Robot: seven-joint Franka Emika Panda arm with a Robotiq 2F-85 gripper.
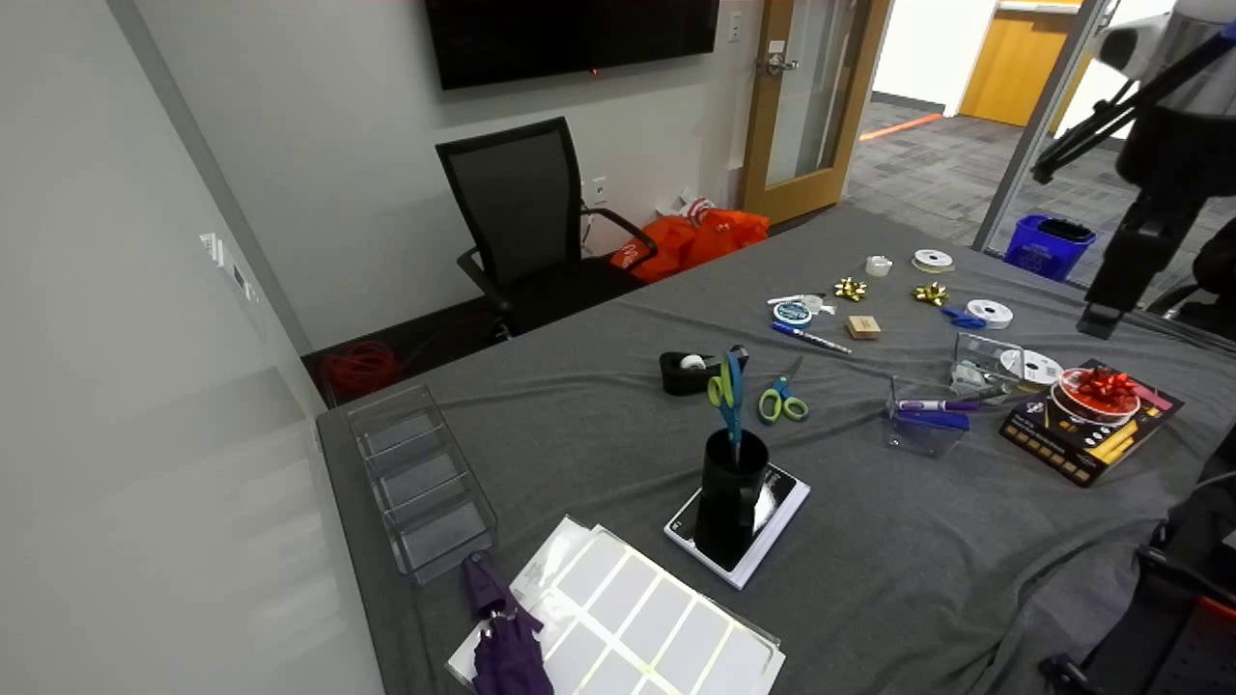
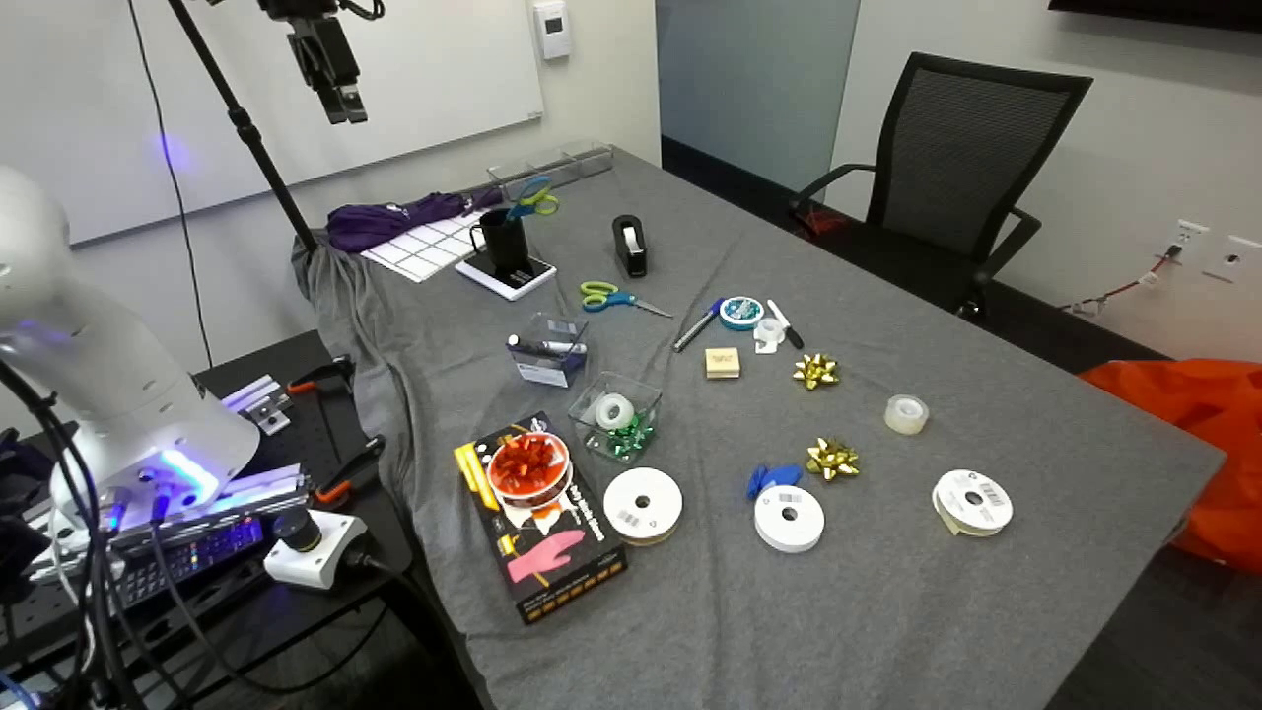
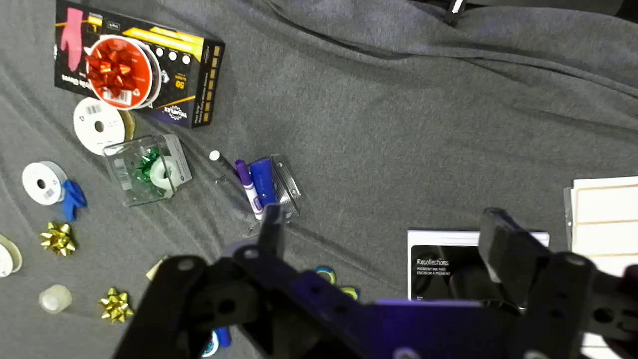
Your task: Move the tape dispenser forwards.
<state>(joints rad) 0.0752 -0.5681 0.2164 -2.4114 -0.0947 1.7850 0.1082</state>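
Note:
The black tape dispenser (image 1: 684, 376) sits on the grey-covered table, with a white tape roll in it. In an exterior view it is beyond the pen holder, and it also shows in an exterior view (image 2: 632, 258) beyond the green-handled scissors. It does not show in the wrist view, where the gripper body covers the lower part. My gripper (image 3: 384, 213) is open and empty, with its fingers wide apart. In both exterior views the gripper (image 1: 1101, 317) hangs high above the table, well apart from the dispenser; its tip (image 2: 347, 110) points down.
A black mug (image 1: 734, 483) with scissors stands on an ink pad (image 3: 438, 264) near the dispenser. Green-handled scissors (image 2: 603, 296) lie beside it. Clear bins (image 2: 616, 414), a glove box (image 2: 537, 562), ribbon spools (image 2: 789, 518), label sheets (image 1: 618, 618) and a purple umbrella (image 2: 394, 222) lie around.

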